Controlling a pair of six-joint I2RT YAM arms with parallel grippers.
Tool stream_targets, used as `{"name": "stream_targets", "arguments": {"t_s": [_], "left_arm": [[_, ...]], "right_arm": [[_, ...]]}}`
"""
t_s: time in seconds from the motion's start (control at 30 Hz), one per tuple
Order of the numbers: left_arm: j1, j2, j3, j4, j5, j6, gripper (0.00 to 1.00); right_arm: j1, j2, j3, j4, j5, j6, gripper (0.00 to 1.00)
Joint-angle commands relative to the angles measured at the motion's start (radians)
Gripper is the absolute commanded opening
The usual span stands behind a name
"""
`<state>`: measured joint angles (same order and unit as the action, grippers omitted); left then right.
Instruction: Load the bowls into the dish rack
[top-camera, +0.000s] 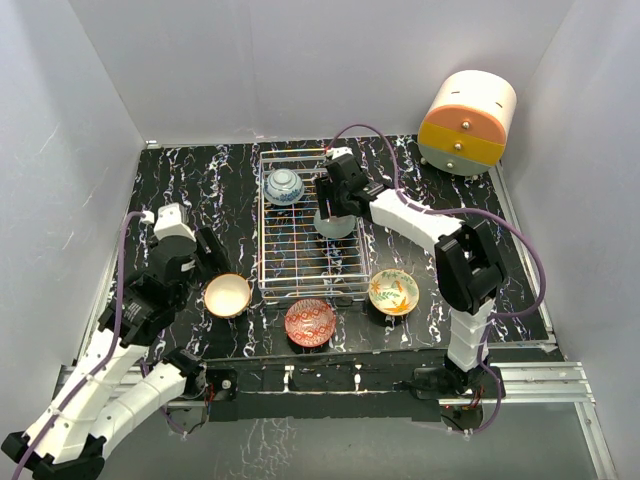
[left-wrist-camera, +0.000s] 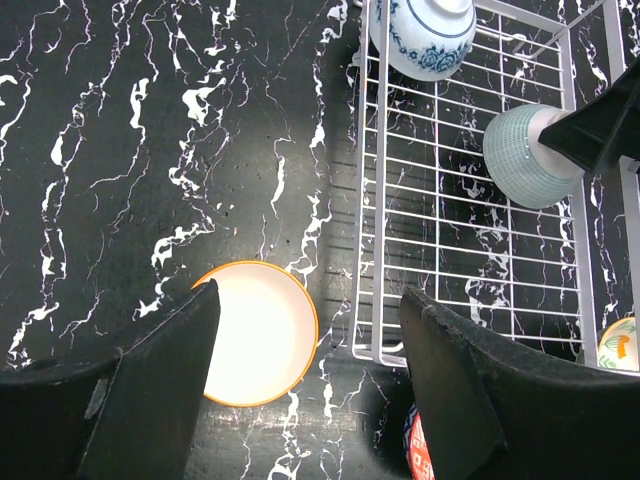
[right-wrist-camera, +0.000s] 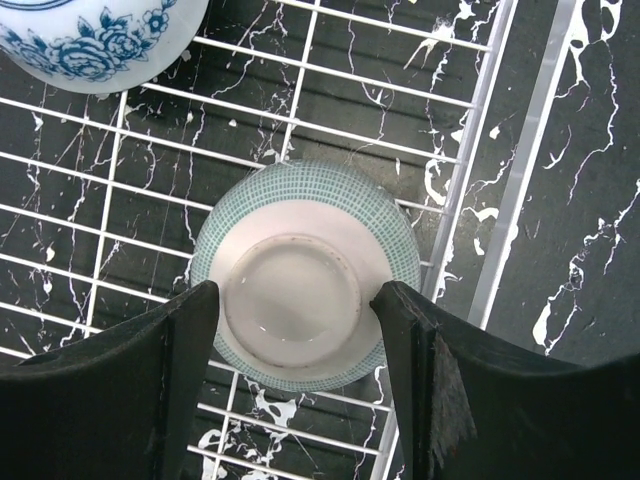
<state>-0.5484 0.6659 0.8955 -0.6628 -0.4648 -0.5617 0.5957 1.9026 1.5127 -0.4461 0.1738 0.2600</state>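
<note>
The dish rack (top-camera: 263, 235) lies mid-table. In it a blue-white bowl (top-camera: 284, 186) and a pale mint bowl (top-camera: 335, 224) sit upside down. My right gripper (top-camera: 334, 207) is open just above the mint bowl (right-wrist-camera: 305, 270), its fingers on either side of the bowl's foot ring. The cream-tan bowl (top-camera: 228, 295) stands upright on the table left of the rack. My left gripper (top-camera: 212, 256) is open and empty above it; in the left wrist view its left finger overlaps the bowl (left-wrist-camera: 255, 335). The red patterned bowl (top-camera: 310, 322) stands in front of the rack and the leafy bowl to the right of it, by its front right corner.
A cream-and-orange drawer unit (top-camera: 465, 122) stands at the back right. White walls close the table on three sides. The rack's near left corner (left-wrist-camera: 372, 350) lies between my left gripper's fingers, near the right one.
</note>
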Motion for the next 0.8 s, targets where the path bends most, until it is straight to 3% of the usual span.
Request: {"name": "stream_targets", "arguments": {"t_s": [0.0, 0.13, 0.43, 0.77], "left_arm": [[-0.001, -0.021, -0.002, -0.026, -0.027, -0.001, 0.71], [-0.002, -0.029, -0.003, -0.034, -0.032, -0.001, 0.71], [-0.001, -0.049, -0.005, -0.047, -0.044, -0.002, 0.71], [-0.002, -0.056, 0.011, -0.069, -0.056, 0.002, 0.71]], "right_arm": [[0.007, 0.015, 0.056, 0.016, 0.025, -0.007, 0.67], [0.006, 0.025, 0.074, 0.017, 0.027, -0.007, 0.54], [0.005, 0.062, 0.144, 0.045, 0.063, -0.019, 0.53], [-0.015, 0.220, 0.376, 0.023, 0.098, -0.047, 0.52]]}}
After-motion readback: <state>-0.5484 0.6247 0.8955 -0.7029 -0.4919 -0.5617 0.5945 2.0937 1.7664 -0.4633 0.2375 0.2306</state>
